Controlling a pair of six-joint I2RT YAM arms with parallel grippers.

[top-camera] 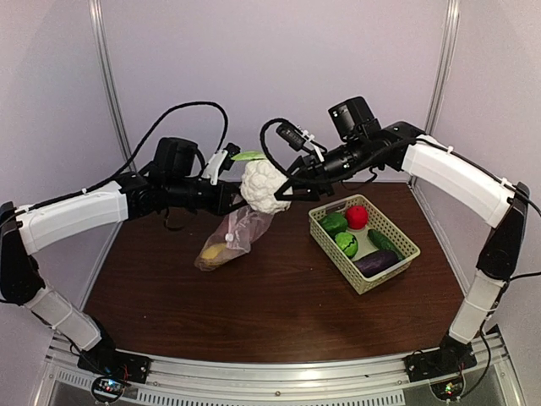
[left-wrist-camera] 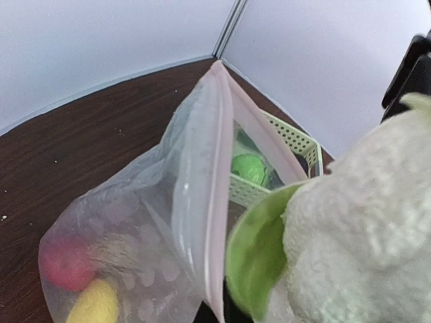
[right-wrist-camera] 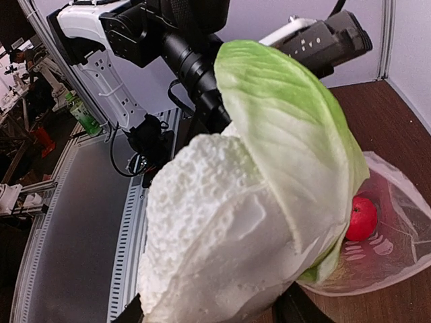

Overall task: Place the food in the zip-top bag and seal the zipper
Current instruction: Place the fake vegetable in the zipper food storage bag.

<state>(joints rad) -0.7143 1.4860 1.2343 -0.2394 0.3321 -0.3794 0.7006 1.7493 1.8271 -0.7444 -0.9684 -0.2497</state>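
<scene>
Cauliflower [right-wrist-camera: 215,229] partly hides bag [right-wrist-camera: 404,202] holding red ball [right-wrist-camera: 362,219].

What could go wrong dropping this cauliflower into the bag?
1. The cauliflower looks wider than the mouth of the bag, held at one edge only by the left gripper; it may jam on the zipper.
2. Pressing down could tug the bag from that grip and spill the yellow piece.

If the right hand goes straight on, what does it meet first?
Its cauliflower leads and would likely meet the left hand pinching the rim of the zip-top bag; depth is unclear.
</scene>
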